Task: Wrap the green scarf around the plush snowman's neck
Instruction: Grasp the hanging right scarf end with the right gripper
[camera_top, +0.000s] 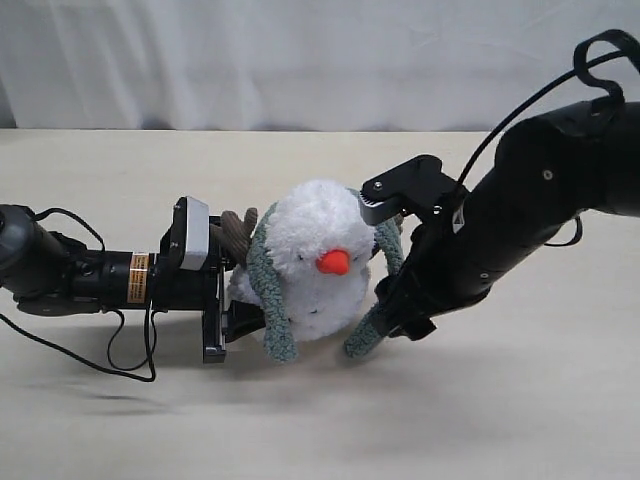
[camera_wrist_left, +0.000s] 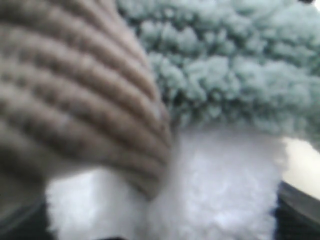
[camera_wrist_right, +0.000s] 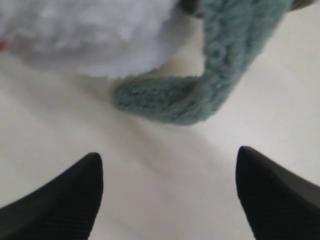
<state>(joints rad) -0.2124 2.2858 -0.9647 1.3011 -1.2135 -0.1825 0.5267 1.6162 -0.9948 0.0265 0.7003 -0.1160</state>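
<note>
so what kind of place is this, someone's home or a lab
Most likely a robotics lab or test bench, not a home: a bare beige table, a plain white curtain as backdrop, and two robot arms working on a plush snowman.

At the left, the left gripper (camera_top: 232, 322) squeezes the plush snowman (camera_top: 310, 235). The right gripper (camera_wrist_right: 169, 172) is partly open.
</note>
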